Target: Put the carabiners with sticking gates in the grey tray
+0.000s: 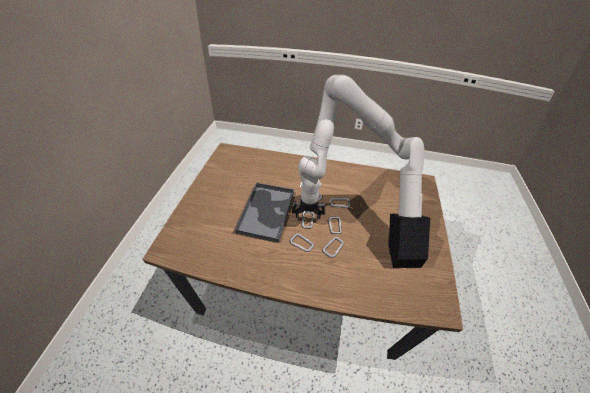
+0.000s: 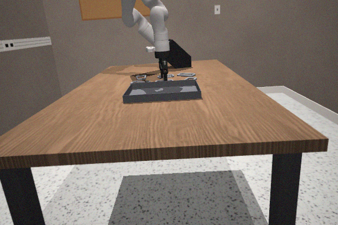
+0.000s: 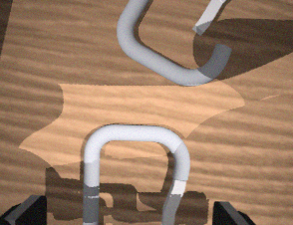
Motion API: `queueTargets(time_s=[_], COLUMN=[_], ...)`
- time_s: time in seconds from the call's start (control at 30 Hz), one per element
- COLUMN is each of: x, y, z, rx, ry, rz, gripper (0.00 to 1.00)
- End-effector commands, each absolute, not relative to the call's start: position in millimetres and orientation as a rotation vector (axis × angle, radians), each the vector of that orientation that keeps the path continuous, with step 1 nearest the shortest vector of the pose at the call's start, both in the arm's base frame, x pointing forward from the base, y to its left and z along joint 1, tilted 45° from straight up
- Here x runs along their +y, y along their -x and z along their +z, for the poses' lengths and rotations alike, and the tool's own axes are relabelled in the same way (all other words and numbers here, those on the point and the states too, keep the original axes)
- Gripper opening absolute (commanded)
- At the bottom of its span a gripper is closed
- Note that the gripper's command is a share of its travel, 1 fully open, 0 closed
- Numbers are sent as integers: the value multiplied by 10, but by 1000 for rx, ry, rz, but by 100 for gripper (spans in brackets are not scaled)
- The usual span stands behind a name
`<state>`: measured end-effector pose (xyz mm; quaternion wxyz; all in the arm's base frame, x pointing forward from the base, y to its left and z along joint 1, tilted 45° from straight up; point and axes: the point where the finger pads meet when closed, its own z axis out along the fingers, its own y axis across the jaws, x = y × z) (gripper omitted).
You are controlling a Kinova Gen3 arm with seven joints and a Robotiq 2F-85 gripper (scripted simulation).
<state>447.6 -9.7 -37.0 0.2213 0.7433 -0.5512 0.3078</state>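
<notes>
The gripper [image 1: 308, 212] is hanging low over the wooden table [image 1: 240, 266] with its fingers spread fully apart and nothing between them. Directly beneath it, a closed carabiner [image 3: 135, 164] is lying flat, its rounded end framed between the two dark fingertips showing at the bottom corners of the wrist view. Just ahead of the gripper, a second carabiner [image 3: 164, 50] is resting with its gate [image 3: 211, 10] swung open. The grey tray [image 1: 265, 212] is sitting just beside the gripper, holding no carabiners. Four more carabiners are lying near, two [image 1: 340, 202] toward the arm's base and two [image 1: 302, 242] on the side nearer the table's front edge.
</notes>
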Motion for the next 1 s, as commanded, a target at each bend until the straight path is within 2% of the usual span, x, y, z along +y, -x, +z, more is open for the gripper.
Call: queueTargets(time_s=[0.0,0.6,0.63,0.97], x=[-93,-129,-128,-128], y=[-4477,-4489,-4489,-4489], z=[-372,-411,-410,-410], rx=[-1523,-1523,-1524,-1524], ry=[-2055,-2056,-2056,-2056], rz=[851,852,852,852], gripper=[100,100,75,75])
